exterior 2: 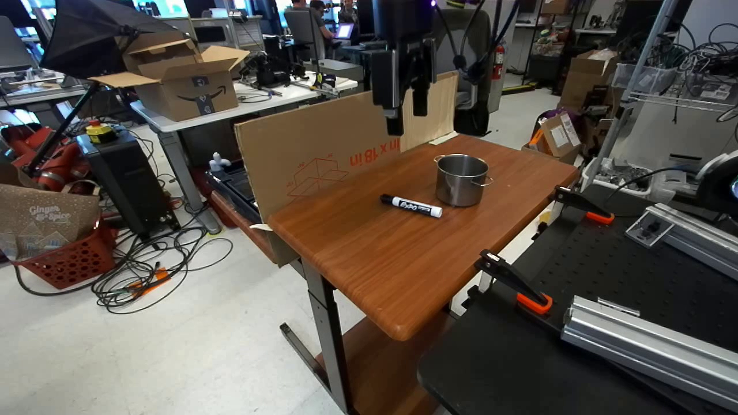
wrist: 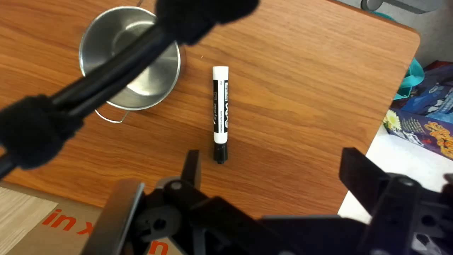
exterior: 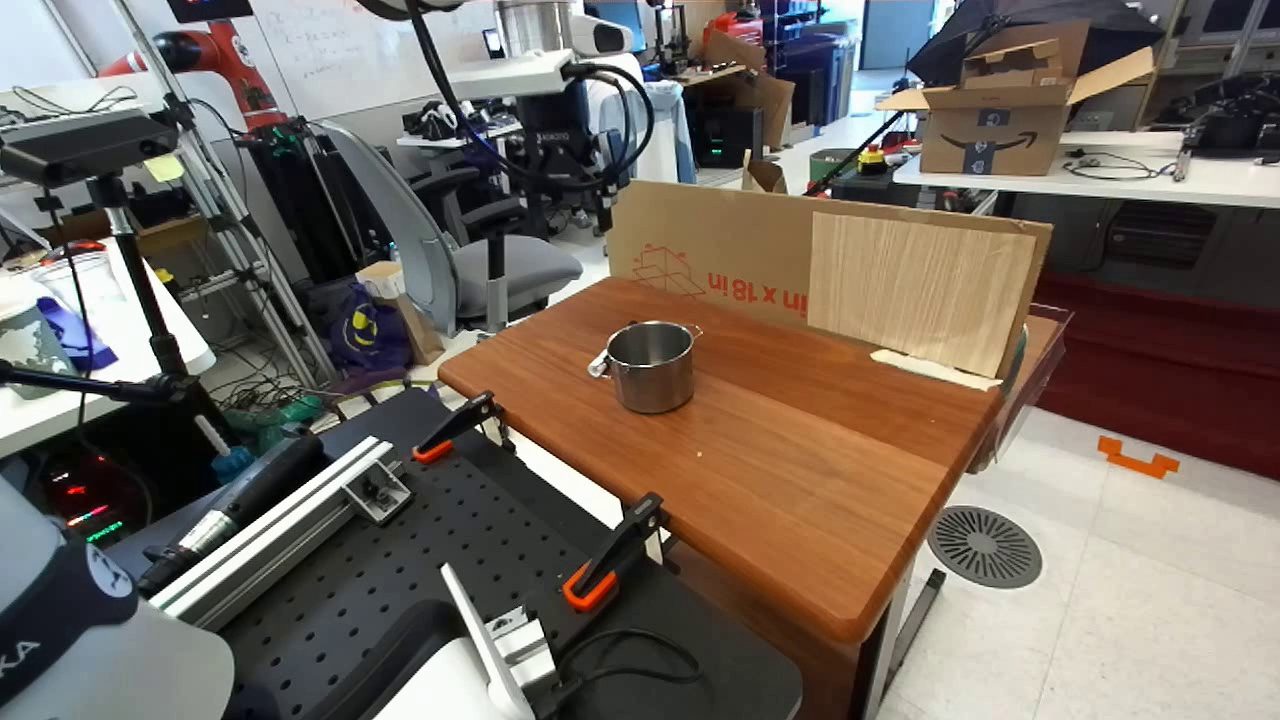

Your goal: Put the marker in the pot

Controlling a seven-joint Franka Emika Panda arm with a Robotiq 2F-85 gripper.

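Round metal pot (exterior: 652, 387), wood-grain worktop (exterior: 790, 450), slim marker (exterior 2: 410, 206)
In an exterior view, we see the pot upright before a flat cardboard sheet (exterior: 740, 235). In an exterior view, the marker, a black-and-white cylinder, lies just beside the pot. In the wrist view, the pot gleams inside, and we find the claw (wrist: 271, 160) spread wide, holding nothing.

Arm shell (exterior: 150, 650) is showing white, dark band (exterior: 50, 620) carrying "KA" letters (exterior: 20, 657) plus grey round badge (exterior: 108, 572). Black cables (wrist: 113, 71) are running between dark wraps (wrist: 35, 131). End effector (wrist: 270, 157) is looking mostly black, round screw heads (wrist: 176, 185) showing.
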